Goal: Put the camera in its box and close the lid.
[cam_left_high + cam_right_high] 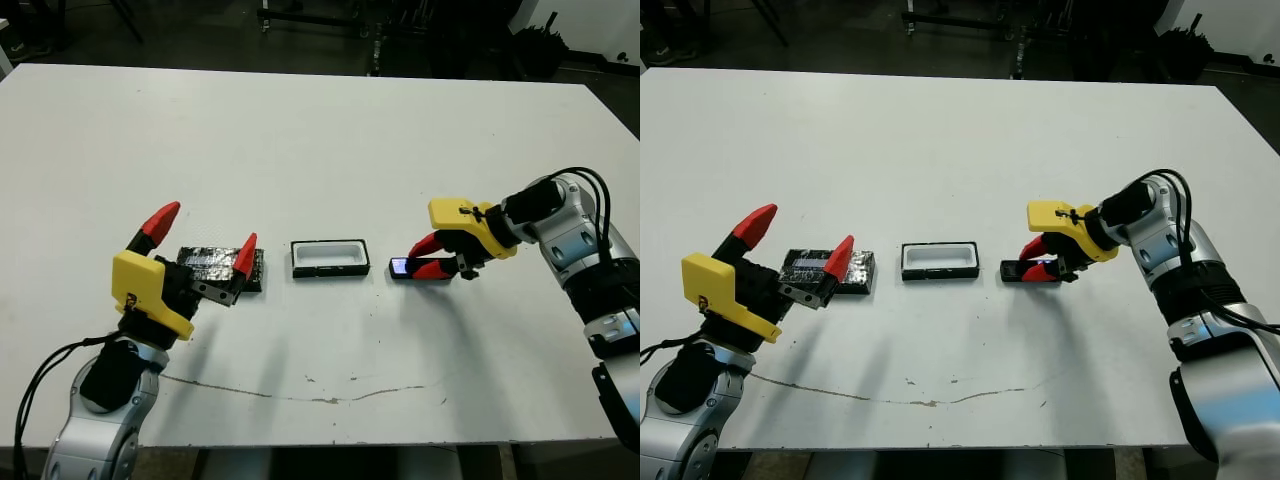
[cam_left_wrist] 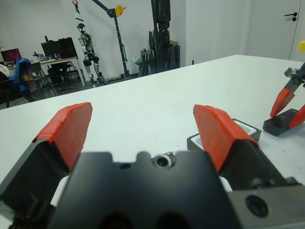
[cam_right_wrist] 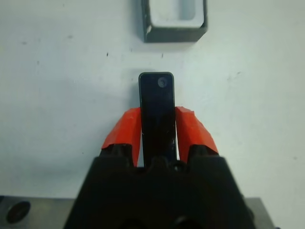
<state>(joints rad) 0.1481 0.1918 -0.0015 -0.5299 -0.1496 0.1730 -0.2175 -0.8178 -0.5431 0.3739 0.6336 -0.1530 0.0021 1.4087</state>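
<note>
Right wrist view: the camera is seen lying between the two red fingers of the right gripper, which are drawn in narrow against its long sides; a thin pale gap shows on each side, so firm contact cannot be confirmed. Its free end points toward the box, which sits near but apart from it on the white table.

From the head views, three items are laid in a row across the table: the lid on the robot's left, the box in the middle (open, white inside showing), and the camera just to the right of the box, resting on the table surface with a bluish glint at its exposed end. The right gripper is placed around the camera's right-hand portion.

The left gripper is held with its fingers spread wide, one fingertip raised well clear to the left, the other seen over the lid's right half. Whether that fingertip touches the lid cannot be told. In the left wrist view the wide spread of the fingers is confirmed, and the box appears beyond one of them.
</note>
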